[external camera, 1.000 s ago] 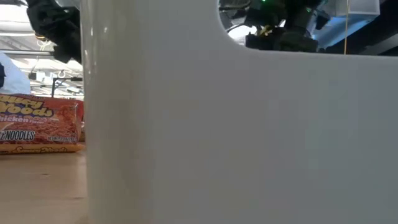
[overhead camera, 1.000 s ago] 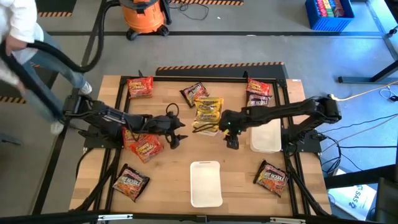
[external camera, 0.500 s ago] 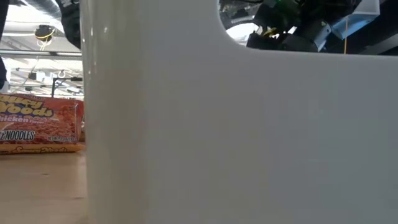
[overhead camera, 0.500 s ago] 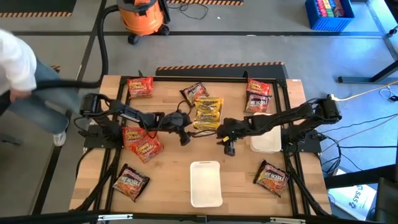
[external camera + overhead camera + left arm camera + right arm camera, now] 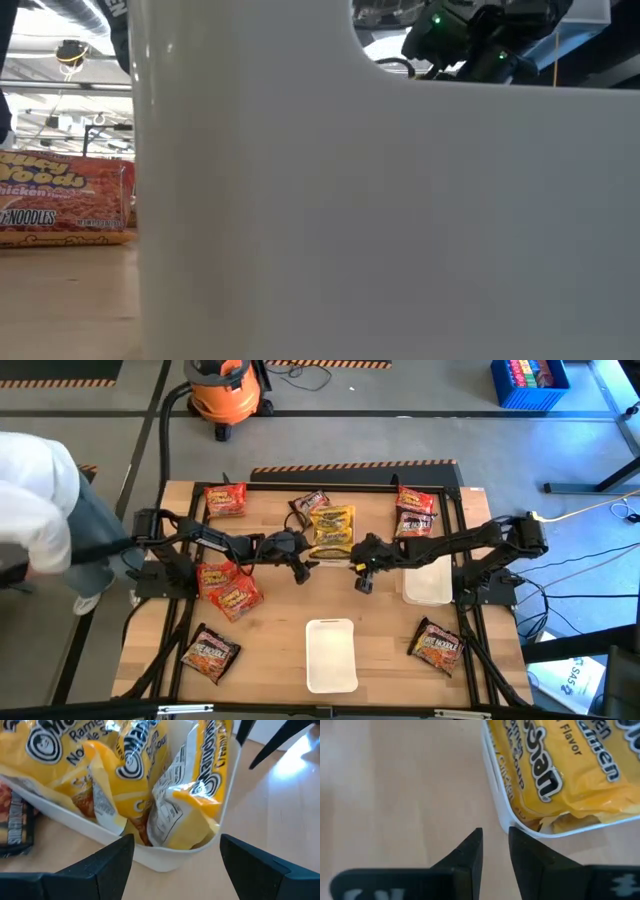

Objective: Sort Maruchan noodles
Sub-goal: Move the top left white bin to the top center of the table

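Observation:
Several yellow Maruchan packets (image 5: 333, 530) lie heaped in a white tray (image 5: 165, 857) near the table's middle, toward the far edge. Red packets (image 5: 225, 500) (image 5: 228, 588) (image 5: 210, 652) (image 5: 438, 643) and maroon ones (image 5: 310, 507) (image 5: 415, 520) lie flat on the wood. My left gripper (image 5: 300, 567) (image 5: 172, 852) is open at the tray's near left corner, one finger on either side of that corner. My right gripper (image 5: 362, 578) (image 5: 495, 845) stands just off the tray's near right corner (image 5: 507, 827), its fingers only a narrow gap apart. My left gripper's fingers (image 5: 112, 862) stand on either side of the tray's corner; I cannot tell whether they touch it. My right gripper comes slanting down at the tray's near right corner, one fingertip (image 5: 512, 837) right beside its rim; whether it touches cannot be told.
An empty white tray (image 5: 331, 655) lies near the table's near edge; its wall (image 5: 400, 220) fills the low view, with a red packet (image 5: 60, 200) beside it. Another white tray (image 5: 428, 582) sits under the right arm. A person (image 5: 35, 500) stands beyond the table's left edge.
My left gripper has moved toward the right and the far edge, up to the yellow packets' tray. My right gripper went a little toward the near edge, then back toward the tray. The tray with the yellow packets has slid slightly toward the far edge. The person has shifted.

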Tool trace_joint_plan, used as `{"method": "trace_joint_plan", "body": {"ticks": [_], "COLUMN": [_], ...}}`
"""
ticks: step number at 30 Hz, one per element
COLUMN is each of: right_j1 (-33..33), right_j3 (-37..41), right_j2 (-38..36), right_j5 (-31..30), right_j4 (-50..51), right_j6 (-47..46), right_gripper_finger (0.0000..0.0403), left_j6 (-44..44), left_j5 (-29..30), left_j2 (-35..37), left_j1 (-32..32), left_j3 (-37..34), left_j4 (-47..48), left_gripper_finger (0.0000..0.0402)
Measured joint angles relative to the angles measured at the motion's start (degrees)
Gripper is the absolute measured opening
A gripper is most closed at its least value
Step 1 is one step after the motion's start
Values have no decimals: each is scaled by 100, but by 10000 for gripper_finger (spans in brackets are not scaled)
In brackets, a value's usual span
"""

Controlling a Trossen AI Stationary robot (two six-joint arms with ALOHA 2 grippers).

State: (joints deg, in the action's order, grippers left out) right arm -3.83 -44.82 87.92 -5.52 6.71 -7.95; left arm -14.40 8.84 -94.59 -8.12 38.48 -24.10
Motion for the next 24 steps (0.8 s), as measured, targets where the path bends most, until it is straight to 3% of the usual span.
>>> {"method": "trace_joint_plan", "body": {"ticks": [19,24], "right_j1": [-446,-448], "right_j3": [-2,-257], "right_j2": [-2,-375], "right_j5": [-64,84], "right_j4": [-261,506], "right_j6": [394,387], "right_gripper_finger": [88,88], "left_j6": [453,356], "left_j5": [-348,-341], "left_j2": [2,213], "left_j1": [-663,-526], "left_j3": [2,0], "left_j4": [-41,247], "left_gripper_finger": [288,288]}}
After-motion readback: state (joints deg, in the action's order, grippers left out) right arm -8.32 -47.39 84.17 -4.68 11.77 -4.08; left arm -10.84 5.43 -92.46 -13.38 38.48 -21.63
